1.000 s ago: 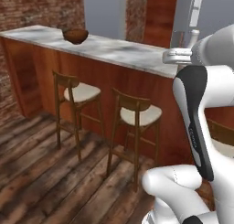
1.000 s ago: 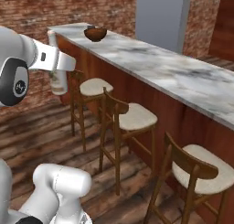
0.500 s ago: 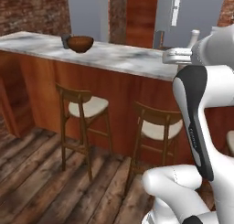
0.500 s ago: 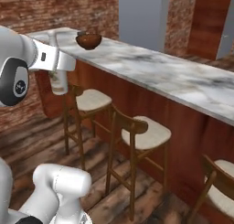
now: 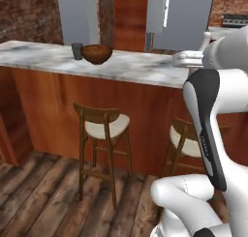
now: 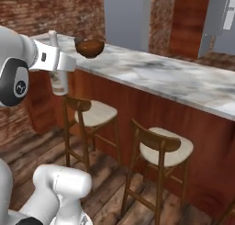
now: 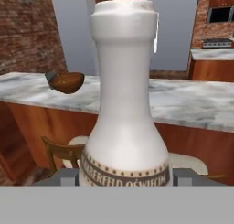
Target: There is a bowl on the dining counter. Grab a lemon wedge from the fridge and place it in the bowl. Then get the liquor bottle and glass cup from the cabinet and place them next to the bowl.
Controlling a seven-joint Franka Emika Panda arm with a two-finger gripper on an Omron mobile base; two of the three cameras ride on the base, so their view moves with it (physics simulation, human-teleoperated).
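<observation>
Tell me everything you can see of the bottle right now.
The bottle is pale, whitish and opaque-looking, with a wide rounded body, a long narrow neck and a thicker collar at the mouth; a dark band with pale lettering circles its shoulder. It stands upright in the air, held in the gripper, short of the dining counter and above the stools. In the right base view its neck pokes up above the hand and its body hangs below. It touches nothing else.

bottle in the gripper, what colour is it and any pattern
Whitish bottle with a dark brown lettered band around its shoulder; clearest in the hand view.
</observation>
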